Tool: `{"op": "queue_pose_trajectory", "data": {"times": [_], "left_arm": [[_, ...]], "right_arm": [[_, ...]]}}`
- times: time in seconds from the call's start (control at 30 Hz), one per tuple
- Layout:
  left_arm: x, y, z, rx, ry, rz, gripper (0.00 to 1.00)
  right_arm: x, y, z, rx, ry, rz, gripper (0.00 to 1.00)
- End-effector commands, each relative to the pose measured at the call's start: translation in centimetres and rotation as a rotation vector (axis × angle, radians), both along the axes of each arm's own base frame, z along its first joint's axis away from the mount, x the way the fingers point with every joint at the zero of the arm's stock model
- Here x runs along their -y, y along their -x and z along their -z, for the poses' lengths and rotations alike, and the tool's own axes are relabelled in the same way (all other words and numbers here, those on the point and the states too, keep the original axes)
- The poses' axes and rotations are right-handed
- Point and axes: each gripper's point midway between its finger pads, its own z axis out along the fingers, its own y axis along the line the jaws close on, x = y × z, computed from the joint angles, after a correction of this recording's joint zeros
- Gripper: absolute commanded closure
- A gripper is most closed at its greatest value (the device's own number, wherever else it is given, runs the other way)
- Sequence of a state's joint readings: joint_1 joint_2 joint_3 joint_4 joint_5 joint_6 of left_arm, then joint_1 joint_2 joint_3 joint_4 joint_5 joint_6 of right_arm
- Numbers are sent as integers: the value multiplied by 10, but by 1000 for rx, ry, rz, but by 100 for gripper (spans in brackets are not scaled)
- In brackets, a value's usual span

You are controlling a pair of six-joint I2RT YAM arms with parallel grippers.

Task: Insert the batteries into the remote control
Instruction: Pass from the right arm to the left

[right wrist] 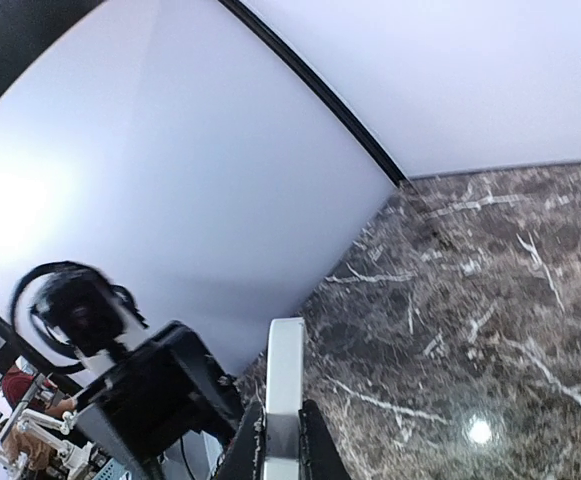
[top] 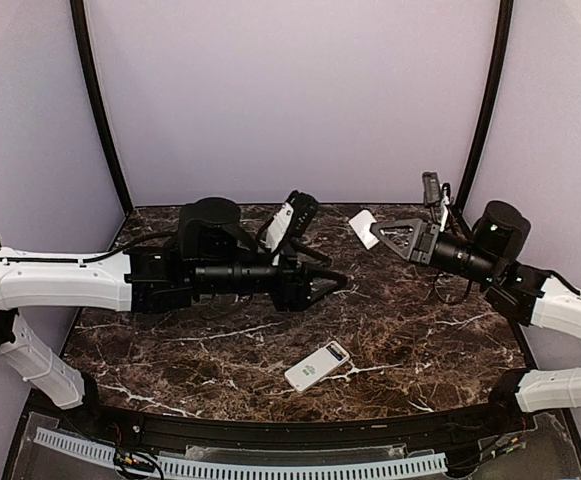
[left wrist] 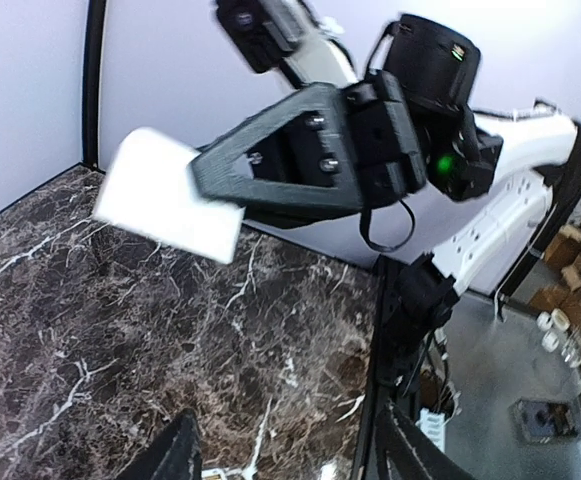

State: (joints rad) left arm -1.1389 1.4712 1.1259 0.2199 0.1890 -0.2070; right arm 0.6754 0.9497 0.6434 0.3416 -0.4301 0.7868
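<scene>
Dark brown white-veined marble bench [top: 220, 350], lilac walls [top: 290, 90] enclosing it. Small white rectangular remote control [top: 317, 366] lying near front edge — left hand [top: 336, 277] hanging agape, right hand [top: 376, 234] gripping flat white cover plate [top: 362, 226].

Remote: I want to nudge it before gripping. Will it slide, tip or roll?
The remote lies flat and low, so it likely won't tip or roll. The table looks polished, so a push would probably slide or spin it. It looks small and plastic, so it is probably light and stiff.
</scene>
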Motion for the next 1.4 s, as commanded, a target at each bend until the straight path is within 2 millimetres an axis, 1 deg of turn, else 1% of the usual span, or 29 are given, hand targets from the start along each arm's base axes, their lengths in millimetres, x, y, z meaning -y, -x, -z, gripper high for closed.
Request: {"op": "queue_pose_trajectory", "data": {"times": [0.0,0.03,0.07,0.1,0.13,0.17,0.23,0.3,0.33,0.4,0.43,0.47,0.53,0.57,0.67,0.7,0.87,0.93,1.0,1.07,1.23,1.27,1.3,1.33,1.37], "left_arm": [[0,1,-60,-36,206,52,45],[3,1,-66,-26,218,56,46],[4,1,-78,-11,245,64,49],[6,0,-80,-8,255,65,50],[7,0,-91,6,289,67,51],[8,-1,-94,10,303,67,51],[8,-1,-112,38,371,75,49],[10,-1,-120,42,406,82,45],[14,-2,-120,38,411,84,42],[19,-6,-120,21,417,86,41],[21,-7,-123,6,423,90,43],[23,-10,-119,-8,420,87,44],[22,-15,-119,-40,438,83,52],[21,-15,-121,-50,457,88,57],[20,-18,-121,-58,474,88,64],[21,-17,-123,-56,480,97,68],[26,-12,-124,-55,487,137,78],[26,-12,-124,-54,487,142,85],[26,-11,-123,-55,487,144,95],[26,-10,-124,-54,487,151,100],[26,-7,-121,-41,476,170,100],[26,-9,-117,-47,465,156,100],[25,-10,-116,-49,464,148,100],[24,-13,-110,-63,449,128,100],[23,-16,-109,-76,444,117,100]], "right_arm": [[3,22,-84,276,-154,-44,100],[2,26,-89,300,-165,-63,100],[1,30,-94,321,-173,-81,100],[0,33,-98,340,-180,-98,100],[-1,36,-102,357,-188,-111,100],[-2,38,-104,371,-194,-121,100],[-4,39,-108,389,-201,-133,100],[-7,42,-110,401,-199,-154,100],[-8,43,-110,404,-196,-165,100],[-11,44,-111,408,-194,-183,100],[-12,45,-111,411,-193,-190,100],[-12,46,-112,417,-194,-198,100],[-12,48,-112,423,-195,-208,100],[-12,49,-113,428,-196,-213,100],[-13,52,-112,436,-190,-227,100],[-13,52,-112,434,-186,-229,100],[-15,53,-110,434,-180,-247,100],[-16,53,-108,433,-178,-252,100],[-17,53,-107,429,-176,-257,100],[-19,52,-104,418,-170,-263,100],[-24,48,-95,421,-112,-268,100],[-23,48,-94,432,-103,-266,95],[-23,49,-92,441,-87,-264,84],[-23,50,-91,461,-65,-262,70],[-22,50,-89,490,-31,-258,52]]}}
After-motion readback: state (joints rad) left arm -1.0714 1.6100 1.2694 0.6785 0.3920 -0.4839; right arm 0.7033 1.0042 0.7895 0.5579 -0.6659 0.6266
